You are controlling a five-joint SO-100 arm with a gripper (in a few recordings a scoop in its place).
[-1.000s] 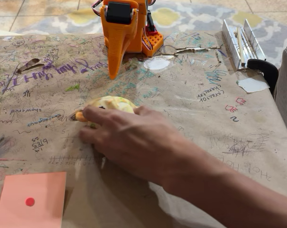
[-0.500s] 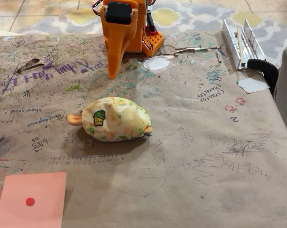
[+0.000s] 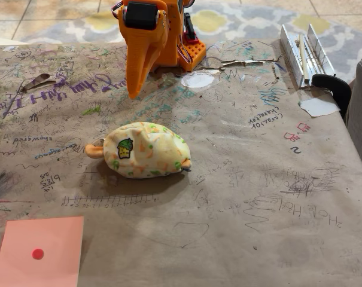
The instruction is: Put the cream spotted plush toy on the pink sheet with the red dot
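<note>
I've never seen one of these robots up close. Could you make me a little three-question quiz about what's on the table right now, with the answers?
1. True or false: the cream spotted plush toy already lies on the pink sheet with the red dot.
2. Which is nearer the camera: A) the orange gripper, B) the toy, C) the sheet?
3. Fill in: the sticker-like mark on the toy is green and ____.

Key:
1. False; the toy lies on the scribbled brown paper, apart from the sheet.
2. C.
3. Yellow.
</note>
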